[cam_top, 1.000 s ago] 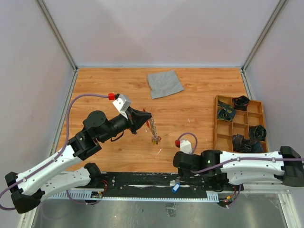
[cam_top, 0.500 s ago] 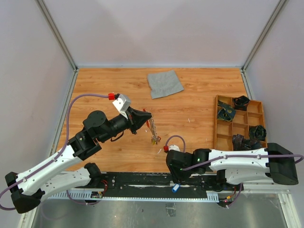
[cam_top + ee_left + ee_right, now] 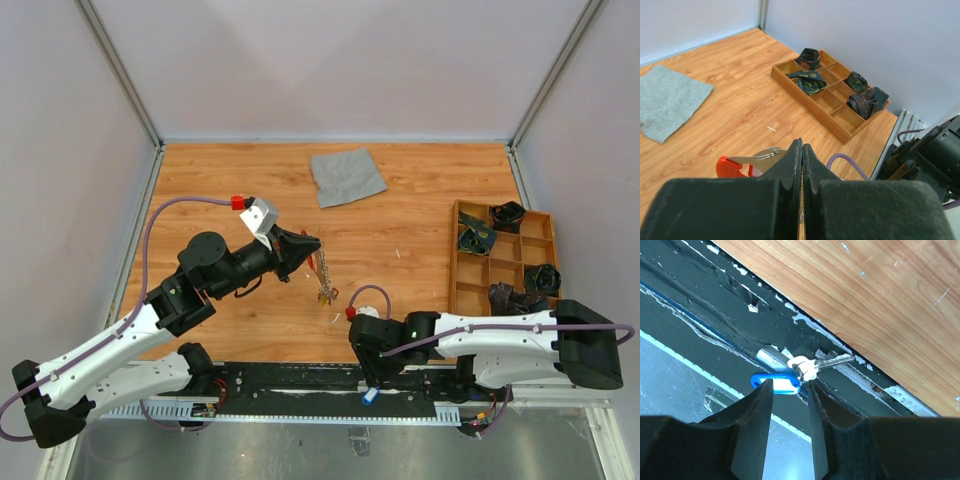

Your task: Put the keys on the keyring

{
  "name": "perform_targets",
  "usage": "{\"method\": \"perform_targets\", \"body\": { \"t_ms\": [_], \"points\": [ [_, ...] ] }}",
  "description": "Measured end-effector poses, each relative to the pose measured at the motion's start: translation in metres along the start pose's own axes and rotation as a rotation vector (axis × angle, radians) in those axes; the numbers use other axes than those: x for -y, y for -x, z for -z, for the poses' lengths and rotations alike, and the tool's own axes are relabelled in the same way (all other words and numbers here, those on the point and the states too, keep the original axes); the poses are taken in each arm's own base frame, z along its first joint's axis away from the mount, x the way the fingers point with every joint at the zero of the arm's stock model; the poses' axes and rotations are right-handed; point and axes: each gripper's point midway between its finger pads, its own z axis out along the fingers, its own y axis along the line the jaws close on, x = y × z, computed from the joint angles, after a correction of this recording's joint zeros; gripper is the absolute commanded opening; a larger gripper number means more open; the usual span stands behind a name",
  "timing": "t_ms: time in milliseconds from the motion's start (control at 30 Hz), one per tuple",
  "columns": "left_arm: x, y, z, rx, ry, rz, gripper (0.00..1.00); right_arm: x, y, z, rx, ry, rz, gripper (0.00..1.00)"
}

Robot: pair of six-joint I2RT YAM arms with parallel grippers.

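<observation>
My left gripper is shut on the keyring and holds it above the table. Its red clip and a silvery metal piece stick out beside the left finger. The thin chain hangs down, with a small yellowish key at its end. My right gripper is open, pointing down over the black rail at the table's near edge. A key with a blue tag, a white head and a silver blade lies on the rail between the fingertips. The blue tag also shows in the top view.
A grey cloth square lies at the back middle. A wooden compartment tray with dark bundles stands at the right; it also shows in the left wrist view. A tiny pale bit lies below the hanging chain.
My right arm has swung left and down, so its gripper now points at the blue-tagged key on the rail. My left gripper with the keyring has barely moved.
</observation>
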Motion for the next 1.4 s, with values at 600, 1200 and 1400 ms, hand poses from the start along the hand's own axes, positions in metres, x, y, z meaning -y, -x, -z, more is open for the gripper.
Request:
{"method": "perform_targets", "body": {
  "t_ms": [600,1200,1400],
  "points": [
    [0.0,0.0,0.0,0.0,0.0,0.0,0.0,0.001,-0.009,-0.012,-0.042,0.024,-0.024,0.28],
    [-0.001,-0.002,-0.001,-0.006,0.002,0.0,0.01,0.001,-0.002,-0.012,-0.011,0.042,-0.056,0.2],
    [-0.001,-0.002,-0.001,-0.007,0.002,0.0,0.01,0.0,0.0,-0.012,-0.004,0.049,-0.058,0.11]
  ]
}}
